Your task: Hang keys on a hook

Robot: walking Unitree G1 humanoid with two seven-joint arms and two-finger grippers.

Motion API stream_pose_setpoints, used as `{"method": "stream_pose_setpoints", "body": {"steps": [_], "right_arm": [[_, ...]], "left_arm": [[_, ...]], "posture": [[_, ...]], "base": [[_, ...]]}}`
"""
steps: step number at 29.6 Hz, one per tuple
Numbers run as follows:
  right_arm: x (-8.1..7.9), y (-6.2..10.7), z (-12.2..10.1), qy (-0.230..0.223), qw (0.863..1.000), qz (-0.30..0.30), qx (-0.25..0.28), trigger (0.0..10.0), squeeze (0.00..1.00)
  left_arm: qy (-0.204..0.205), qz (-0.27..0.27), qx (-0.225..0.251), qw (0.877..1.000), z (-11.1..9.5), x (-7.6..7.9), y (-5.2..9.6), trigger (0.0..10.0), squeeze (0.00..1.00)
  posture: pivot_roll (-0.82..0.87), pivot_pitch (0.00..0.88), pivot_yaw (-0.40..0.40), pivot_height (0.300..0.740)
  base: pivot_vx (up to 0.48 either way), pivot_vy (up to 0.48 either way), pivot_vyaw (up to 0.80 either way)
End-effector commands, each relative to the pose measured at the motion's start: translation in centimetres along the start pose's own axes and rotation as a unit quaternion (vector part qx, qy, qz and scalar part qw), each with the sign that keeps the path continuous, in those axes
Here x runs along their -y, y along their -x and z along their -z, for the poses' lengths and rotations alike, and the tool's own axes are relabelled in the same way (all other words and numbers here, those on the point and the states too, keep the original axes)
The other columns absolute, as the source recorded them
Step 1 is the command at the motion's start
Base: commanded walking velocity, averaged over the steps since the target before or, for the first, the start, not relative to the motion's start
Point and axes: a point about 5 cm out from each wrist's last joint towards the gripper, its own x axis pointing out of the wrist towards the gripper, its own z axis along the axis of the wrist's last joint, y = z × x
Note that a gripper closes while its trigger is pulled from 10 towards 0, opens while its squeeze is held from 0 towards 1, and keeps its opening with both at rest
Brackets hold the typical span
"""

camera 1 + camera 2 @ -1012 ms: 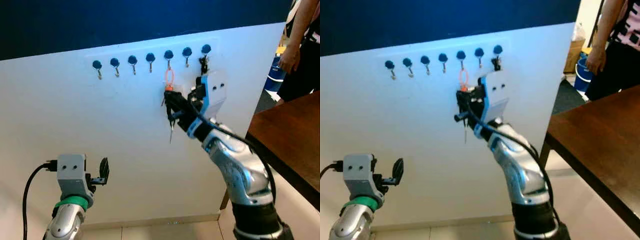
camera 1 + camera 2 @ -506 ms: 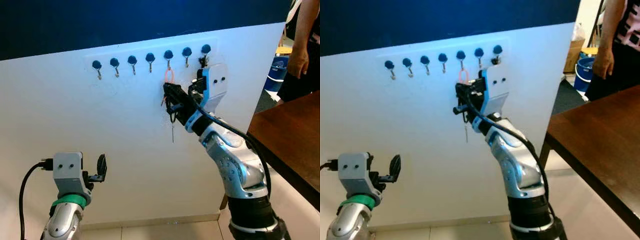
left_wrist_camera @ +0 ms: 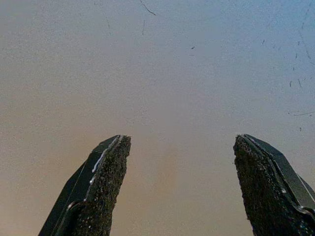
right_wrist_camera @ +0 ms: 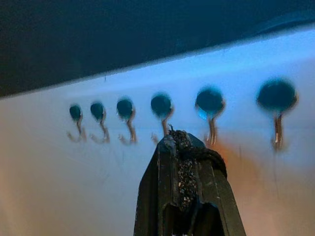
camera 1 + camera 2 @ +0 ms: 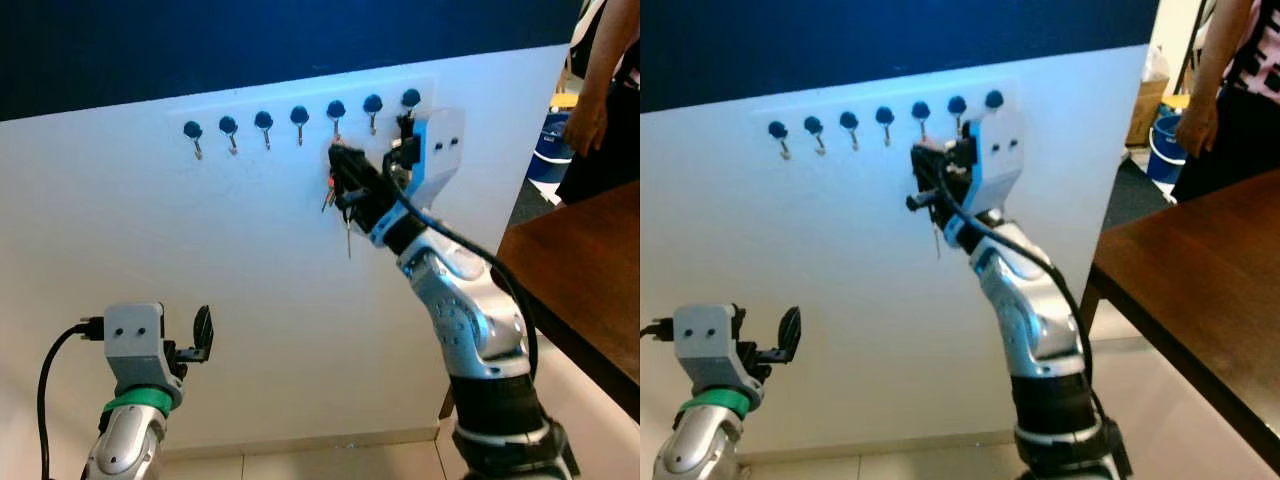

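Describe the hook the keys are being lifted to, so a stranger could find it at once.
On the white wall, a row of seven blue-capped hooks runs below the dark blue band. The target hook is fourth from the robot's left, fourth from its right. It is just left of the one directly above the right gripper, which is shut on the keys.

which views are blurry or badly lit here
Right wrist view: the hooks are soft and out of focus behind the shut right gripper. Left wrist view: sharp fingertips, the wall shading from grey-blue to tan. Eye views: fairly sharp, with a bluish cast on the white wall.
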Motion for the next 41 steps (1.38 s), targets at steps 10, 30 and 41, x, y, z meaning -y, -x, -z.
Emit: {"method": "stream_pose_setpoints", "body": {"steps": [10, 30, 41], "right_arm": [[0.5, -3.2, -0.1, -0.001, 1.0, -0.024, 0.014, 10.0, 0.0], [-1.4, -5.9, -1.1, -0.004, 0.989, -0.131, 0.067, 10.0, 0.0], [-1.8, -6.1, 0.6, 0.002, 0.987, -0.151, 0.051, 10.0, 0.0]], "left_arm": [[-0.002, -0.017, 0.001, 1.0, 0.0, -0.7, 0.7, 10.0, 0.0], [-0.004, -0.032, -0.003, 0.999, 0.1, -1.2, 1.2, 10.0, 0.0], [-0.006, -0.032, -0.005, 0.999, 0.1, -1.3, 1.3, 10.0, 0.0]], "posture": [[-0.23, 0.117, 0.185, 0.74], [-0.22, 0.128, 0.169, 0.74], [-0.21, 0.126, 0.171, 0.74]], "base": [[0.0, 0.0, 0.0], [0.0, 0.0, 0.0], [0.0, 0.0, 0.0]]}}
